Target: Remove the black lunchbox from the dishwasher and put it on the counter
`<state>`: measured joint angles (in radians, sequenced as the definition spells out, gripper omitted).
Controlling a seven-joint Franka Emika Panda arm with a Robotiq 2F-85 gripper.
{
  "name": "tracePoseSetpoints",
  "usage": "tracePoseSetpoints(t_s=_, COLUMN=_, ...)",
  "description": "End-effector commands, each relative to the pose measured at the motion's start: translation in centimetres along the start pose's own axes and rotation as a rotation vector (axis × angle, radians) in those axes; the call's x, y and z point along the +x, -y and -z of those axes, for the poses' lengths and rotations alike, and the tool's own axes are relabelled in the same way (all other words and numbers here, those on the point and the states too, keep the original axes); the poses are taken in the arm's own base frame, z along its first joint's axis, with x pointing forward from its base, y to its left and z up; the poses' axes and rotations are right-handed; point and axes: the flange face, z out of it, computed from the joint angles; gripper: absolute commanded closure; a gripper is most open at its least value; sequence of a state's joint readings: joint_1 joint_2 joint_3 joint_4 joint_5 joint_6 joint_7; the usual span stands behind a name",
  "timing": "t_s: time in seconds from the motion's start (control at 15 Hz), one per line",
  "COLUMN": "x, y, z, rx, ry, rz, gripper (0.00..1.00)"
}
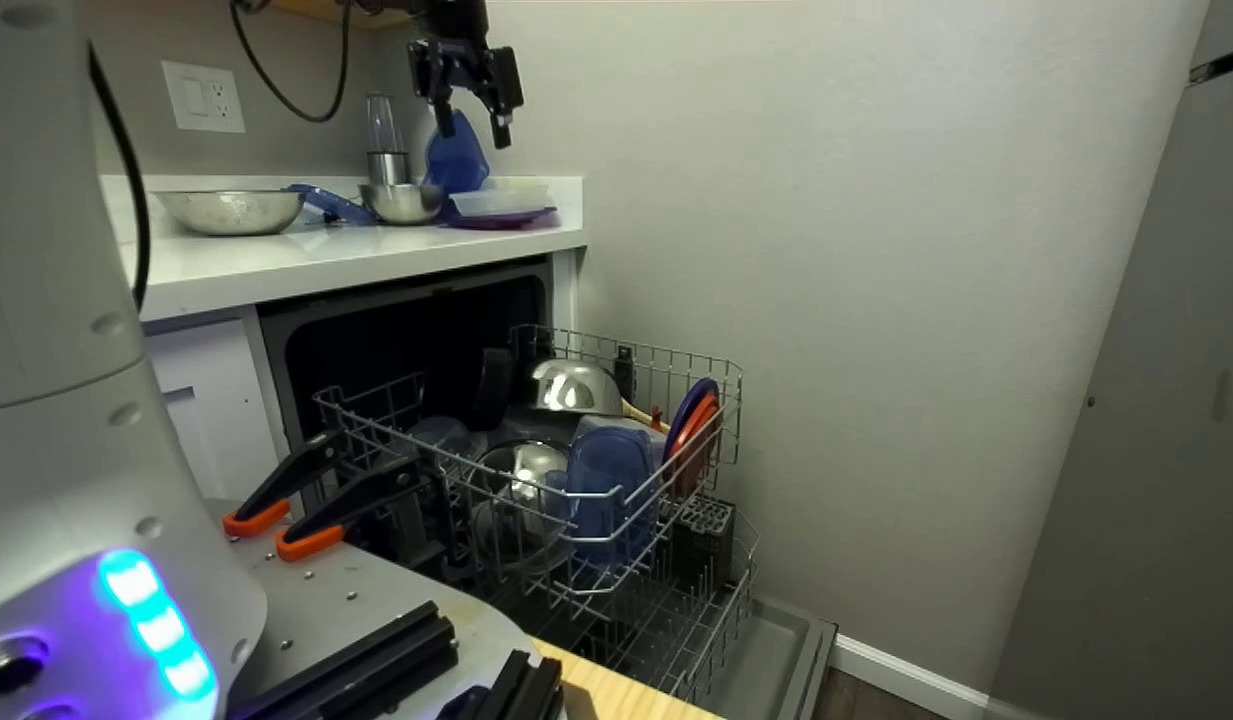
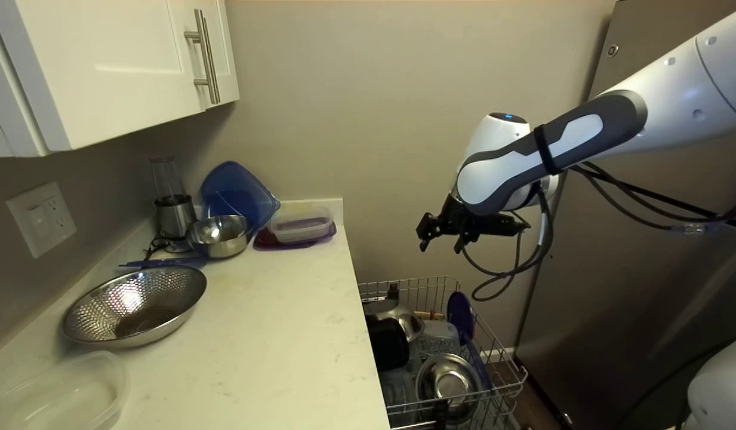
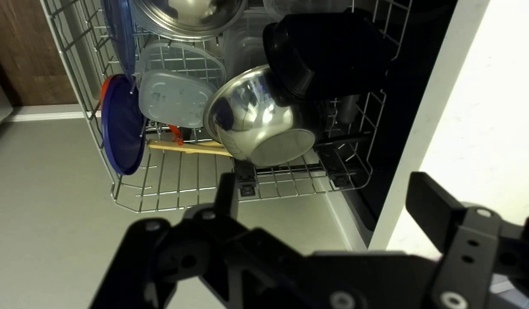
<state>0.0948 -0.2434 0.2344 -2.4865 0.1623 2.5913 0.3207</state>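
1. Two fingers (image 3: 433, 210) are standing wide apart on the gripper (image 1: 474, 130), pinching nothing. In the wrist view, one is showing over the counter (image 2: 272, 334), right at its front edge; dropping straight down could be jamming it there.
2. The black lunchbox (image 3: 328, 56) is sitting in the pulled-out rack (image 1: 676, 352), just outside the front edge, toward the corner by the wall (image 2: 373, 131). Its outline is blending into the dark dishwasher (image 1: 406, 340), so a misjudged grasp could be slipping.
3. The steel bowl (image 3: 264, 116) is lying tilted, base up, with the lunchbox covering part of it in the wrist view; whether they are touching, I cannot tell. A sideways tug could be dragging it along.
4. A low lift could be snagging on rack wires or striking the front edge.
5. A plastic tub (image 2: 305, 234) is crowding the wall corner, and a dimpled bowl (image 2: 114, 298) is resting near the back edge; placing blindly could be jostling them. Releasing at the front edge could be letting the lunchbox tip off.
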Motion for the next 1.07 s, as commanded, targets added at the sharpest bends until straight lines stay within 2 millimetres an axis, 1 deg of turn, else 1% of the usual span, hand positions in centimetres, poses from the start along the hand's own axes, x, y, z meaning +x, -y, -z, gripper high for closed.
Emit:
tracePoseSetpoints(t_s=0.0, x=1.7, y=-1.5, z=-2.0, rx=0.003, ry=0.006, rz=-0.019, gripper=0.00)
tracePoseSetpoints(t_s=0.2, x=2.2, y=-2.2, z=-3.3, rx=0.002, ry=0.024, rz=-0.048, gripper=0.00)
tracePoseSetpoints(t_s=0.33, x=2.3, y=-2.3, z=-3.7, rx=0.001, ry=0.044, rz=-0.039, gripper=0.00)
tracePoseSetpoints(t_s=0.4, x=2.2, y=-2.2, z=-3.7, rx=-0.008, ry=0.059, rz=-0.023, gripper=0.00)
tracePoseSetpoints(t_s=0.47, x=2.1, y=-2.4, z=-3.6, rx=-0.009, ry=0.052, rz=-0.057, gripper=0.00)
tracePoseSetpoints(t_s=1.0, x=2.1, y=-2.2, z=-3.8, rx=-0.008, ry=0.056, rz=-0.050, gripper=0.00)
